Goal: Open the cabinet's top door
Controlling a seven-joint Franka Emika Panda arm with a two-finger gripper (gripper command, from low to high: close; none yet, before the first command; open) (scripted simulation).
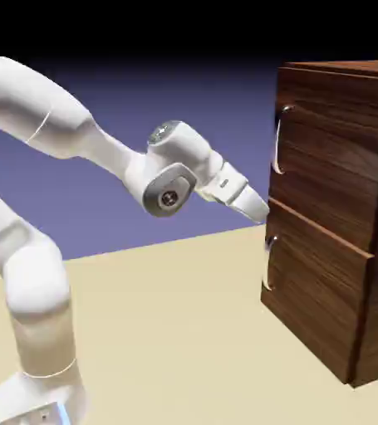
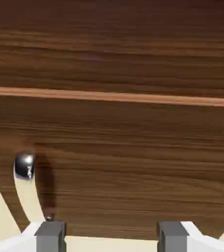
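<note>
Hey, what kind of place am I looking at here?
Probably a simulated robot test scene, not a real room: a white arm on a bare table, one wooden cabinet, and a plain blue-violet backdrop.

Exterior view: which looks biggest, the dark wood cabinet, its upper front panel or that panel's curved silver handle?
Largest to smallest:
1. The tall dark walnut wood-grain cabinet, cut off at the picture's right edge.
2. Its upper rectangular front panel, the top door.
3. The door's curved silver handle, by far the smallest.
</note>
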